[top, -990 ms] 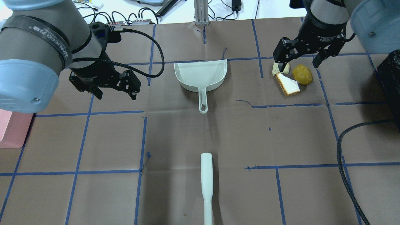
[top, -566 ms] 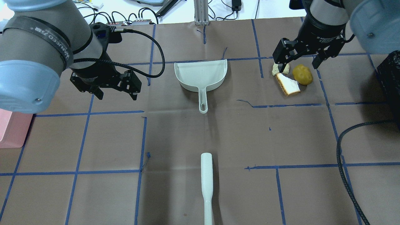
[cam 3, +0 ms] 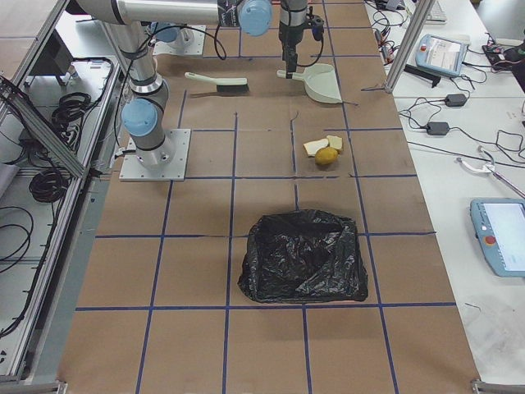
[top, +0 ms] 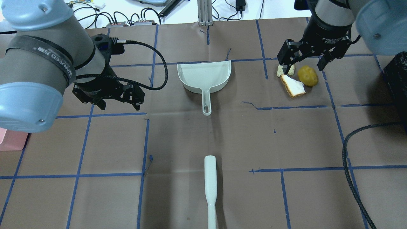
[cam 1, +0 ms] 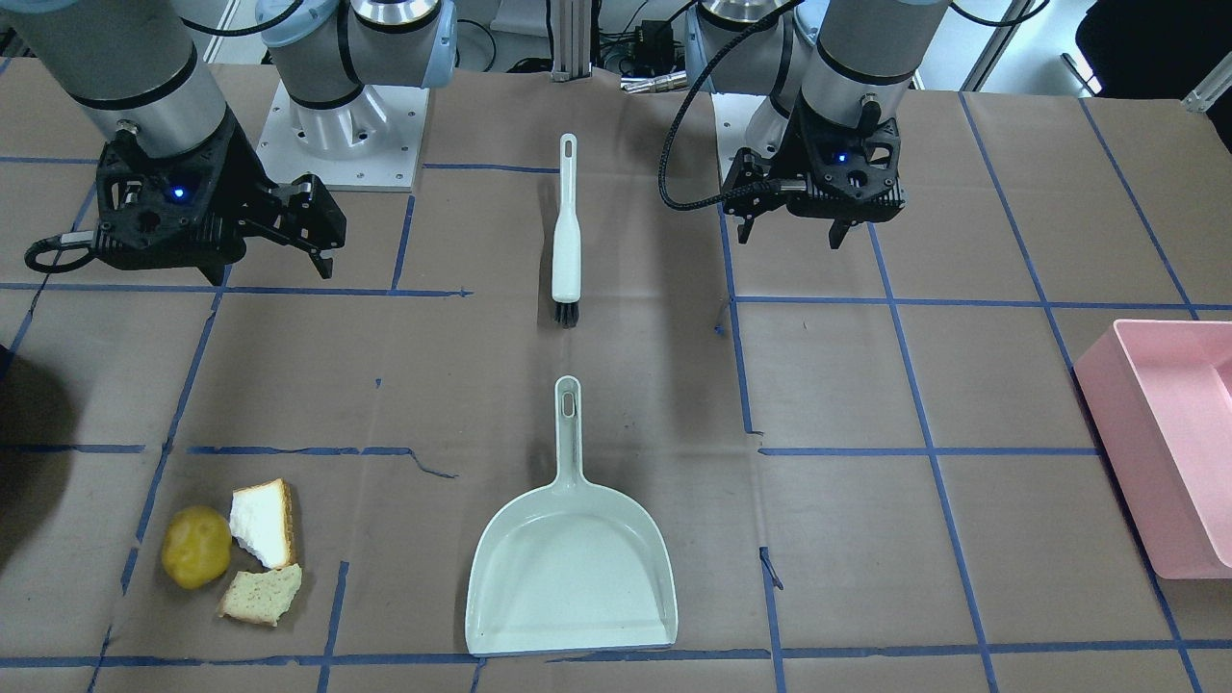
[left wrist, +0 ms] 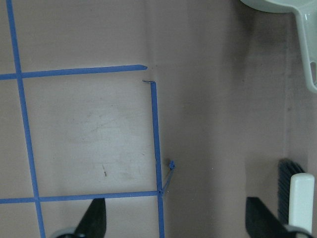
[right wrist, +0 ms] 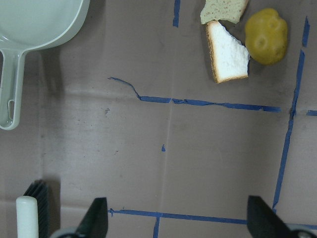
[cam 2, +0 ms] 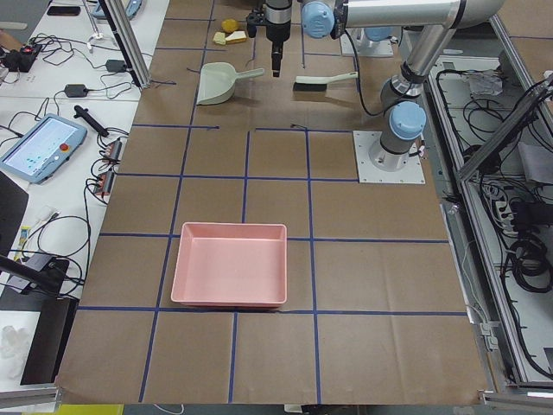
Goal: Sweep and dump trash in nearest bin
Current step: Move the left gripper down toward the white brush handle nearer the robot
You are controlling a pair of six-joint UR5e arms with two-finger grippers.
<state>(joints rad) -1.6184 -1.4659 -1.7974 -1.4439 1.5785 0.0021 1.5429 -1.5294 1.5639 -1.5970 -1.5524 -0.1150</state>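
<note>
The white brush [top: 210, 187] lies nearest the robot's base on the brown tabletop [top: 222, 136], with its bristles pointing away. The left pincer [top: 118, 101] hangs above the blue tape grid, spread wide and holding nothing. A black band [top: 47, 60] on that arm has white lettering that seems to read "WANJEED", though it is too small to be sure. Further out, the pale dustpan [top: 203, 74] sits with its handle toward the brush. The right pincer [right wrist: 181, 220] hovers wide and empty above bare table, on the base's side of the trash; "2F Adaptive" is printed on its wrist. The yellow lump [cam 1: 195, 547], white bread slice [cam 1: 262, 523] and tan chunk [cam 1: 260, 594] are clustered together, with the black-lined bin [cam 3: 303, 254] nearby. The pink bin [cam 1: 1169, 452] sits well apart.
</note>
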